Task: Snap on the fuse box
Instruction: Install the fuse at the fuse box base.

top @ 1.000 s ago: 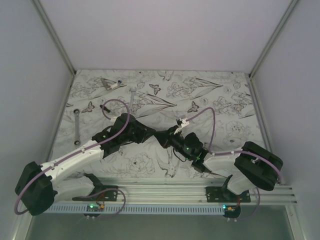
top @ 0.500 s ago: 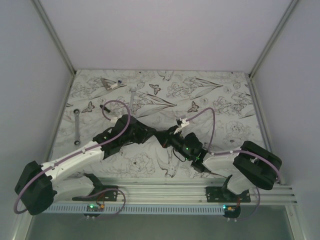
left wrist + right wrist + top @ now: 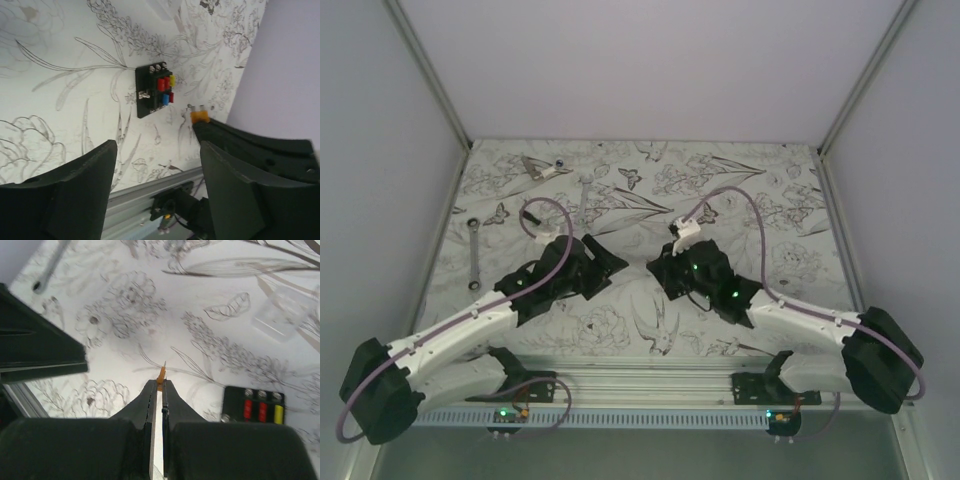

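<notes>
Right gripper point(image 3: 160, 387) jaws pinch a tiny orange fuse point(image 3: 161, 376); the left gripper point(image 3: 157, 150) hangs with jaws spread, empty. Both wrist cameras catch the fuse box point(image 3: 154, 90) flat on the flowered table point(image 3: 60, 60) nearby. Overhead, the arms hide it, though a wrench point(image 3: 474, 255) shows far left.

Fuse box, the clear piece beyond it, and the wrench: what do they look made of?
Fuse box: probably matte black plastic, with a dull surface and moulded-looking edges.
Clear piece: likely transparent plastic, since the table print shows through it; it is blurred, so this is not certain.
Wrench: bare metal, going by its silvery sheen.
</notes>
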Controlling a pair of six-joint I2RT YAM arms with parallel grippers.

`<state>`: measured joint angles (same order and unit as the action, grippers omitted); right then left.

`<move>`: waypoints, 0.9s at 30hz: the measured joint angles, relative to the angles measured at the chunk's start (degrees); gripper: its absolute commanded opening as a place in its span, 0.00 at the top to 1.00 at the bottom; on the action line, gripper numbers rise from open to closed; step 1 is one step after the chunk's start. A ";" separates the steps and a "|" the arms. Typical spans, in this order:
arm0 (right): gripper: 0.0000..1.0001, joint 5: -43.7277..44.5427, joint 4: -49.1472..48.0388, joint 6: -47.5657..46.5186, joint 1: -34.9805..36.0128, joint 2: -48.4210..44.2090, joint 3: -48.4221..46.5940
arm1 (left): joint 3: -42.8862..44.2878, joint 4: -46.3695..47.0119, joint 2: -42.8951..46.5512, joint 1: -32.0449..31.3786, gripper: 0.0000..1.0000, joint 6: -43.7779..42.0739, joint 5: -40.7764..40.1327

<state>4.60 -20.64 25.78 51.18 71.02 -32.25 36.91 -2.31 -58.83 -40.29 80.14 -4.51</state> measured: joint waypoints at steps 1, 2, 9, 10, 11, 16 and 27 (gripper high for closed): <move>1.00 -0.94 3.82 -0.66 -1.18 -0.35 -1.64 | 0.26 -1.25 0.39 0.28 0.23 -1.60 -0.11; 1.00 -2.12 8.15 -1.42 -2.40 -0.48 -3.58 | 0.42 -2.05 0.72 0.59 0.21 -3.02 -0.13; 1.00 -9.53 34.97 -7.34 -9.29 2.60 -17.62 | 0.46 -5.92 1.81 4.68 0.13 -12.28 1.07; 1.00 -10.12 38.34 -8.24 -9.88 3.48 -19.50 | 0.46 -6.34 1.81 5.31 0.11 -13.51 1.46; 1.00 -10.56 41.48 -9.05 -10.29 4.44 -21.31 | 0.46 -6.73 1.79 5.90 0.09 -14.78 1.92; 1.00 -11.41 53.86 -12.33 -10.95 10.97 -28.94 | 0.46 -7.32 1.42 8.61 0.00 -20.33 4.74; 1.00 -10.93 66.07 -15.85 -10.95 23.78 -36.85 | 0.39 -8.76 0.20 14.14 0.00 -27.04 9.22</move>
<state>-6.33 45.43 9.93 40.23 94.80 -69.10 37.30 -11.07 -58.63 -26.15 53.10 4.71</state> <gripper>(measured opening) 0.070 0.996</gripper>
